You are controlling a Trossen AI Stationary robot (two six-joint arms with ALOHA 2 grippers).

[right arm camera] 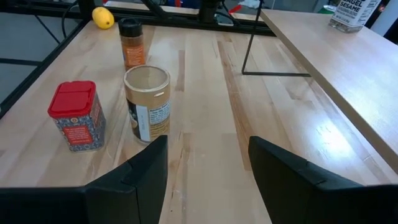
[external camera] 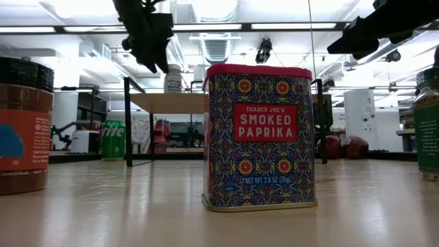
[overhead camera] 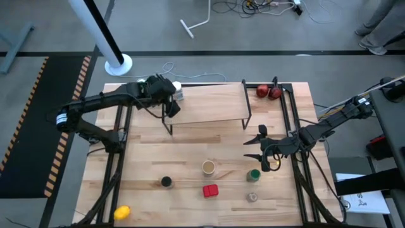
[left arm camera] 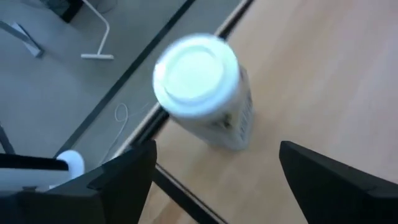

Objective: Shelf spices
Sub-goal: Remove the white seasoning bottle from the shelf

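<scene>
The white-capped jar point(overhead camera: 178, 93) stands upright on the shelf's point(overhead camera: 209, 104) pale top, at its far left corner. My left gripper point(left arm camera: 216, 149) hovers open just above it, its fingertips still short of the jar point(left arm camera: 205, 87) and not touching. My right gripper point(overhead camera: 256, 144) hangs open over the table's right part. In front of it on the table stand the tan tub point(right arm camera: 147, 102), the red tin point(right arm camera: 76, 115) and the brown jar point(right arm camera: 130, 42). The green-capped jar point(overhead camera: 254, 174) and the small clear jar point(overhead camera: 252, 197) stand to their right.
Two red fruits point(overhead camera: 269, 92) lie at the far right, beside the shelf's right legs. A yellow object point(overhead camera: 121, 212) sits at the near left corner. A green can point(external camera: 113, 140) shows far back in the low view. Black rails point(overhead camera: 297, 158) run along both table sides.
</scene>
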